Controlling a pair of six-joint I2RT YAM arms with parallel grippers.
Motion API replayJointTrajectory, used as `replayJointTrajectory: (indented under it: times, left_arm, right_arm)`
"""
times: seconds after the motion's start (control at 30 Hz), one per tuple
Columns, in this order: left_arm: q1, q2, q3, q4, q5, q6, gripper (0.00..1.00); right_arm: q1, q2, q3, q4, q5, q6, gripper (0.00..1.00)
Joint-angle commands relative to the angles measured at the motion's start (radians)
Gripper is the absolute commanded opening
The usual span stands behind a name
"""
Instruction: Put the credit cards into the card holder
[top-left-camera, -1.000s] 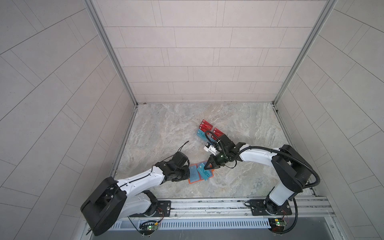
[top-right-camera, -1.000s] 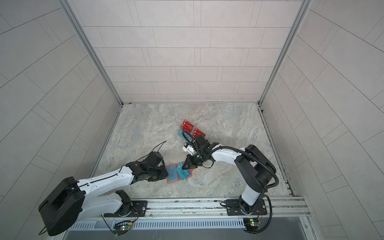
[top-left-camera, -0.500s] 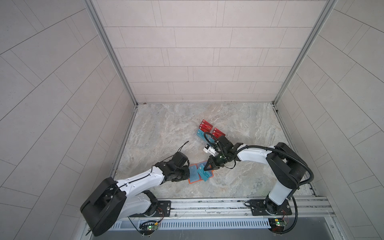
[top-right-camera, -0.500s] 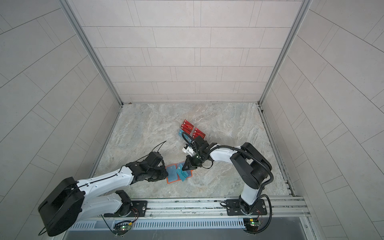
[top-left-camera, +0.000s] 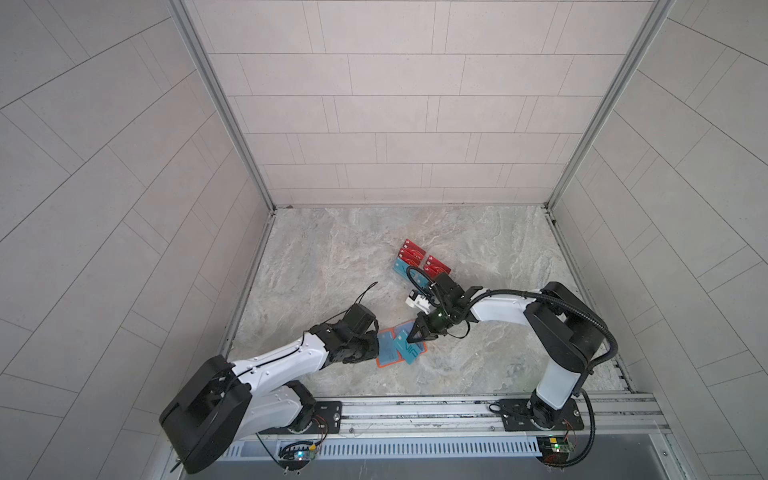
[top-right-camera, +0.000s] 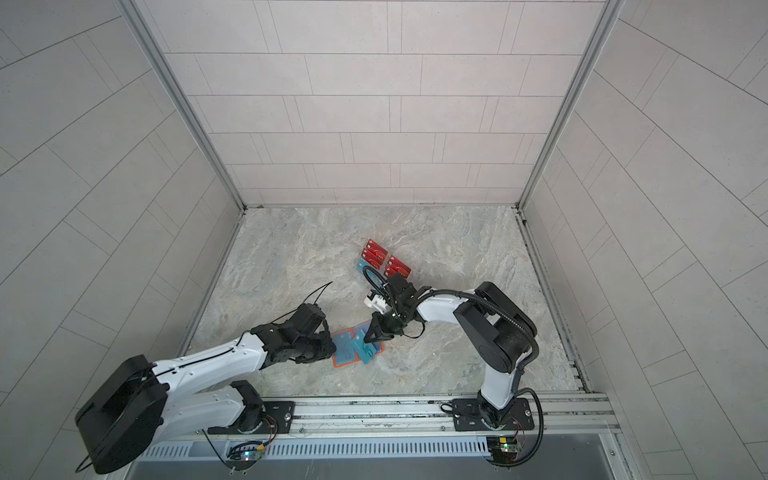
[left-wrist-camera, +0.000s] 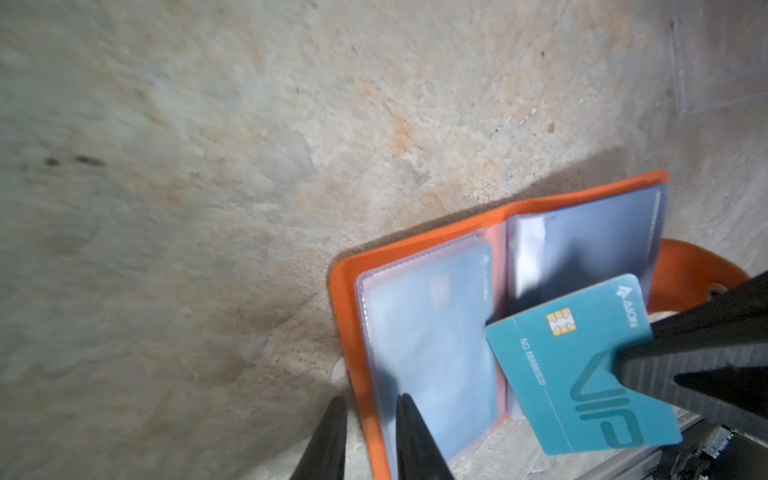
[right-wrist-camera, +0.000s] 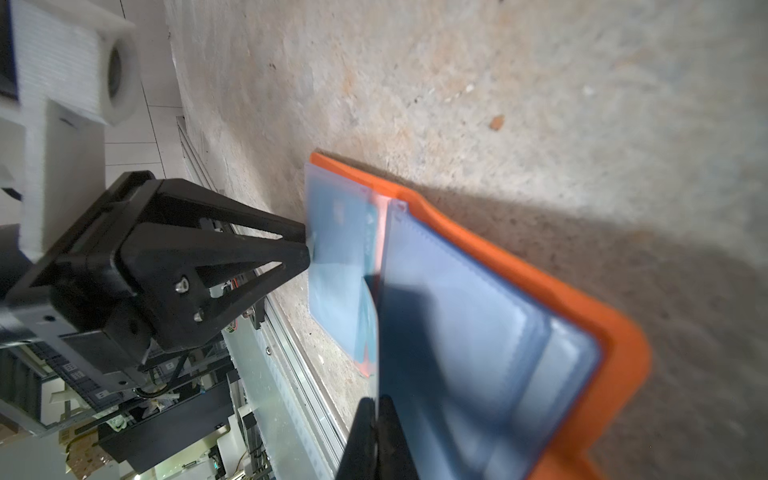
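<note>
Right arm (top-left-camera: 498, 309) has swung its elbow inward; the right pincer (top-left-camera: 413, 338) is pressed tight on a teal card (left-wrist-camera: 582, 365) whose corner sits near the spine of the open card holder (left-wrist-camera: 345, 311). I see the left pincer (left-wrist-camera: 370, 399) nipping that holder's outer cover edge on the worktop (left-wrist-camera: 208, 166).

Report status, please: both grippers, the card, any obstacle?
Left gripper clamps card holder edge, book lying open. Right gripper shut on teal card, tilted over sleeves, not yet in. Nothing blocking.
</note>
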Motion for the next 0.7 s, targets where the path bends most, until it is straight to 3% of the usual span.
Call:
replayJointTrajectory:
  times: [0.0, 0.43, 0.67]
  left_arm:
    - [-0.004, -0.016, -0.010, -0.020, -0.016, 0.006, 0.26]
    - [-0.003, -0.013, -0.012, -0.024, -0.026, 0.004, 0.25]
    - [0.009, -0.031, -0.016, -0.016, -0.018, -0.001, 0.18]
  right_arm:
    - [0.008, 0.013, 0.019, 0.006, 0.000, -0.012, 0.00]
    - [0.017, 0.039, 0.034, 0.057, 0.001, 0.014, 0.00]
    - [0.026, 0.062, 0.024, 0.104, 0.018, 0.036, 0.00]
